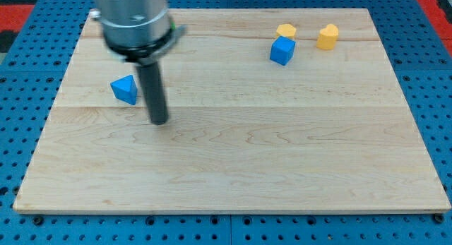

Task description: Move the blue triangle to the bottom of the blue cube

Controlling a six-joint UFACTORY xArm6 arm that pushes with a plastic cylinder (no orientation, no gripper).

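My tip (pixel 160 121) down on wooden board (pixel 233 174), bare rod, grasping nothing, just right of and below blue triangle (pixel 125 89), apparently not touching. Far right: blue cube (pixel 282 50) touching yellow block (pixel 286 31); another yellow block (pixel 328 37) beside. Triangle must travel right, so tip likely needs its left side.

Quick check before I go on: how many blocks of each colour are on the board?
Blue: 2, the triangle beside my tip and the cube
Yellow: 2, one touching the cube, one apart
Green: at least 1, partly hidden behind my arm
Total: at least 5

Dark rod upright, my tip (pixel 160 121) on board
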